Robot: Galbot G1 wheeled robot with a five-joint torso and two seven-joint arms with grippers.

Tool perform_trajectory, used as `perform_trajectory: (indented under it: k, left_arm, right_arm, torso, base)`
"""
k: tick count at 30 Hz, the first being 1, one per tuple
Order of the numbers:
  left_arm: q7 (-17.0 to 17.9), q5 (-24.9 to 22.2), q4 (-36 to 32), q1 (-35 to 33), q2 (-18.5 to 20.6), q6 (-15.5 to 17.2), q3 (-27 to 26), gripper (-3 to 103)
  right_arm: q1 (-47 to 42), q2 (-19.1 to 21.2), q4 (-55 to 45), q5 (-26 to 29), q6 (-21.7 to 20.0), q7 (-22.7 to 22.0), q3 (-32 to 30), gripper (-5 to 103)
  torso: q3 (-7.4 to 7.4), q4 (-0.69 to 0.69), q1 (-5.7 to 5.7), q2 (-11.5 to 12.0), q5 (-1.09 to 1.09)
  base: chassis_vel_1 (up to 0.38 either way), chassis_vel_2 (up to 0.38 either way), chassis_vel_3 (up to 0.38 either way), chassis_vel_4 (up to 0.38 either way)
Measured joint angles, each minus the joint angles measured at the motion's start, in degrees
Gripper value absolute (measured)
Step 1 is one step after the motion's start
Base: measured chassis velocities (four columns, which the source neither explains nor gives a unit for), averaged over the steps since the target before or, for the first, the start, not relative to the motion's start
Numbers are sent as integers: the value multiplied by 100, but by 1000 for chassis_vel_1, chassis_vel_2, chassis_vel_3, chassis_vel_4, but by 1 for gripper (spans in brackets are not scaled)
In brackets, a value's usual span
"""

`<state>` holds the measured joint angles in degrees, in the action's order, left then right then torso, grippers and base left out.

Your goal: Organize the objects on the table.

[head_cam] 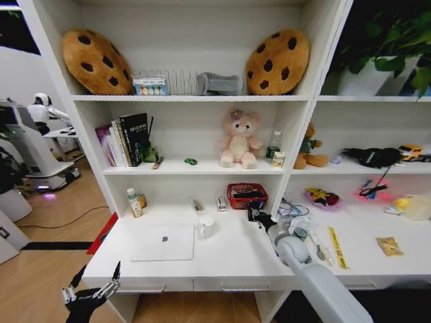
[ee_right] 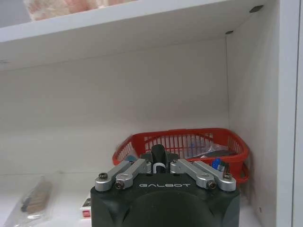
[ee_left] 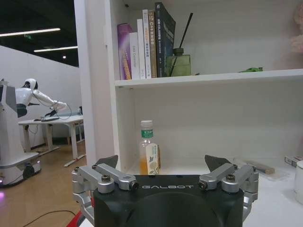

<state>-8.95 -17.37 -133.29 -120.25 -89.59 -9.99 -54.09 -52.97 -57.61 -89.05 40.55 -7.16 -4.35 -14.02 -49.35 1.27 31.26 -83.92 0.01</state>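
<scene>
On the white table [head_cam: 229, 259] lies a shut silver laptop [head_cam: 162, 243]. My right gripper [head_cam: 254, 214] reaches over the table just in front of a red basket [head_cam: 246, 195]. In the right wrist view this gripper [ee_right: 159, 163] is shut on a black pen [ee_right: 158, 152], with the red basket [ee_right: 189, 142] right behind it and blue-capped items [ee_right: 215, 163] inside. A tiny green oval item [head_cam: 190, 161] rests on the shelf above. My left gripper [head_cam: 94, 279] hangs open below the table's front left corner; the left wrist view shows the left gripper [ee_left: 163, 163] holding nothing.
A white mug [head_cam: 205, 227] stands beside the laptop. A small bottle [head_cam: 135, 202] is at the back left. Small packets [head_cam: 196, 204] lie near the rear wall. Books [head_cam: 128, 140] and a plush toy [head_cam: 238, 140] fill the shelf above. Cables and toys [head_cam: 316, 197] crowd the right section.
</scene>
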Motion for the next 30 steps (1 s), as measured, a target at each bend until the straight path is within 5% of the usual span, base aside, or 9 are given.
perform_trajectory:
  k: [30]
  left_arm:
    - [-1, 1, 0, 0, 0, 0, 0, 100]
  right_arm:
    - [1594, -672, 2270, -842, 1850, -214, 619, 13]
  torso:
    - [1, 0, 0, 0, -1]
  base:
    - [0, 0, 0, 0]
